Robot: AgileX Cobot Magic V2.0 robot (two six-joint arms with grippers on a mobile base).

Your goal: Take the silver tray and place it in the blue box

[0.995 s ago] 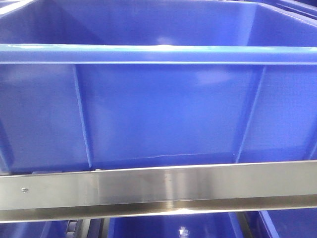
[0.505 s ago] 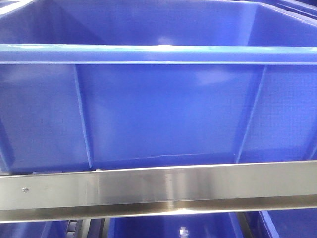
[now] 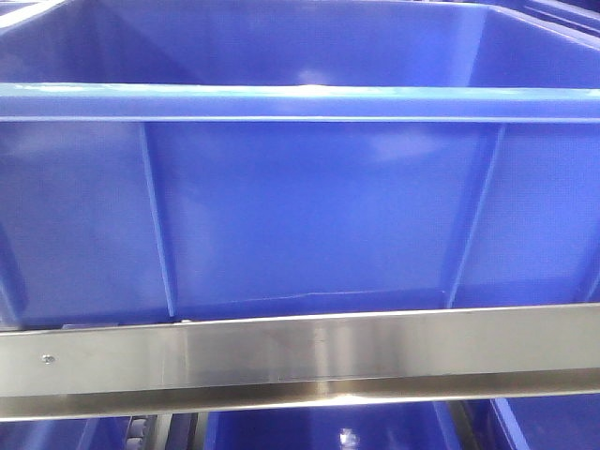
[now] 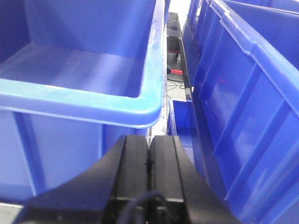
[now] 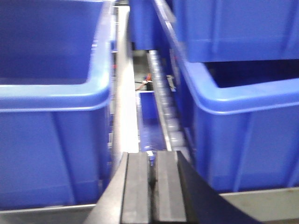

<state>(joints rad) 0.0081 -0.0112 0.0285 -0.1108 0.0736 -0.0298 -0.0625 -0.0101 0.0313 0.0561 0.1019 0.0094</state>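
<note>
The blue box fills the front view, its thick rim and ribbed near wall facing me. The silver tray is out of view in every frame. In the left wrist view my left gripper is shut with nothing between its black fingers, low in front of the rounded corner of a blue crate. In the right wrist view my right gripper is also shut and empty. It points into the gap between a blue crate on the left and stacked blue crates on the right.
A brushed steel rail runs across below the box in the front view. More blue crates stand close on the right of the left gripper. A roller track and a steel strip run away between the crates.
</note>
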